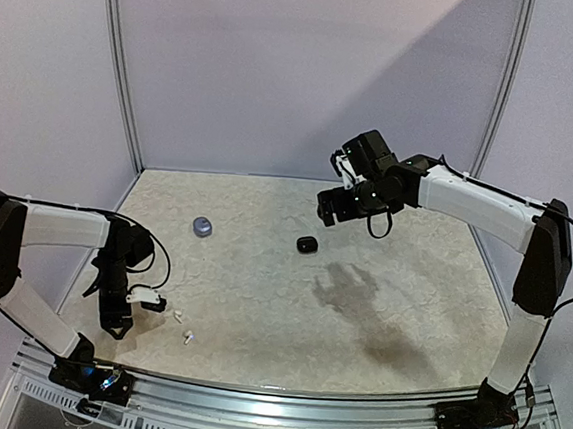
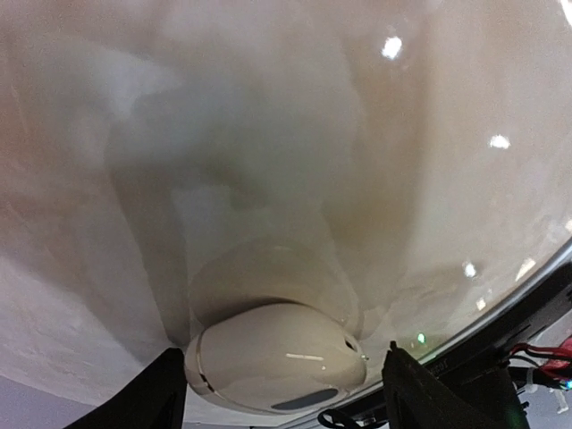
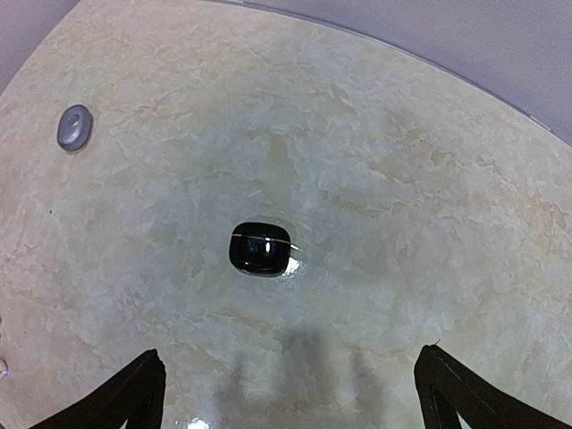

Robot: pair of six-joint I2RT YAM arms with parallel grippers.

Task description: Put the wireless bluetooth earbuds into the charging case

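**Fig.** Left arm (image 1: 60,227) folded low, left gripper (image 1: 116,328) straddling a white case (image 2: 277,357) (grip cannot be told). Right arm (image 1: 473,206) outstretched, right gripper (image 3: 290,357) spread above a black case (image 3: 262,248). Three cases, including the lavender case (image 3: 75,127). Two white earbuds (image 1: 178,315) lie beside the left gripper.

You drove two arms built alike: the left arm (image 1: 60,227) and the right arm (image 1: 473,206) had white tubular links, black boxy joints and thin black cables (image 1: 378,235) looping outside. The right gripper (image 3: 288,389) carried black wedge-shaped fingers (image 3: 130,398), and red wires (image 2: 547,350) showed at the left arm's base.
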